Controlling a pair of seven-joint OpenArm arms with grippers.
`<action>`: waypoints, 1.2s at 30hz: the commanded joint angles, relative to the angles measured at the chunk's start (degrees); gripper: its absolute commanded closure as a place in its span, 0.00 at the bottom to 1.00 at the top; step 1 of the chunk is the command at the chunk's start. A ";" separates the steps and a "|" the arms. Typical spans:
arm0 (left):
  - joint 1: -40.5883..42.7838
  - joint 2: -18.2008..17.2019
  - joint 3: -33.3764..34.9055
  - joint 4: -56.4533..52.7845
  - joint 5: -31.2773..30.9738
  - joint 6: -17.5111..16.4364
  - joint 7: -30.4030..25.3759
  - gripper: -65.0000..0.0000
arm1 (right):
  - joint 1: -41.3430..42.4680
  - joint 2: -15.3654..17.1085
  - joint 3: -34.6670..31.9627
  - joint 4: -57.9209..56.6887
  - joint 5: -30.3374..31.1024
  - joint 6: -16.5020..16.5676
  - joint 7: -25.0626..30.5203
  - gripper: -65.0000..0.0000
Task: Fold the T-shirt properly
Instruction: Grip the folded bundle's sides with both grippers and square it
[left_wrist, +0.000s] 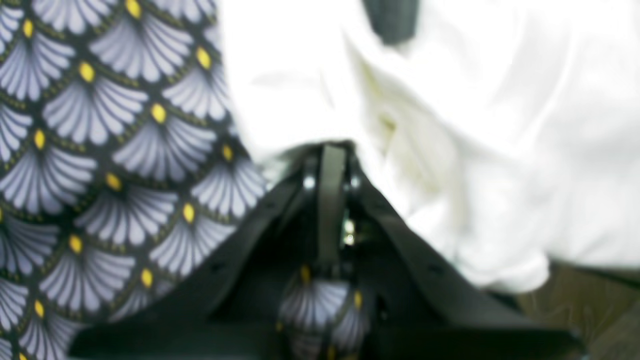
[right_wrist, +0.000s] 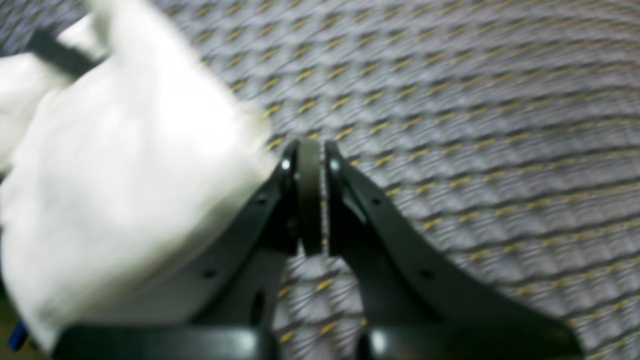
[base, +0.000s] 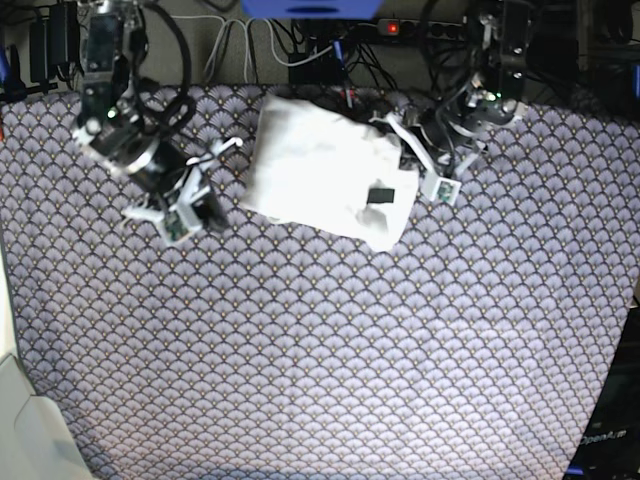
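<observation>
Left to right across the base view. Right gripper (base: 180, 222) first, on that view's left: jaws pressed together, nothing between them, clear in the right wrist view (right_wrist: 311, 150), where only patterned cloth shows past the tips. Poised over the fan-patterned tablecloth (base: 320, 360), just beside the left edge of the T-shirt (base: 325, 170) but apart from it. Arm reaching in from the back-left corner, angled down and toward the middle.

Centre, near the back edge: the T-shirt, folded into a rough white rectangle, plain side up, slightly skewed, small black tag (base: 380, 194) showing near its right-hand front corner. Back edge close to the cables and power strip (base: 400, 28) behind the table.

On the right: left gripper (base: 432, 172), clenched on the edge of the T-shirt, seen closed in the left wrist view (left_wrist: 330, 150) with its tips at the edge of the white fabric (left_wrist: 500, 125). Arm coming in from the back-right, angled down toward the shirt's right edge.

Wide bare stretch of tablecloth across the whole front half and along both sides.
</observation>
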 joint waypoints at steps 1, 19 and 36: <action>-1.39 0.66 0.10 -0.27 -0.77 -0.37 -0.70 0.99 | 1.44 0.77 0.72 -0.05 1.13 0.30 0.75 1.00; -28.03 10.77 0.19 -28.14 -0.86 -0.37 -4.48 0.99 | 3.38 4.29 1.25 -13.06 1.13 0.30 1.10 1.00; -33.30 14.11 -0.07 -31.39 -1.38 -0.37 -13.28 0.99 | -8.93 0.95 3.80 -9.89 1.13 0.30 5.49 1.00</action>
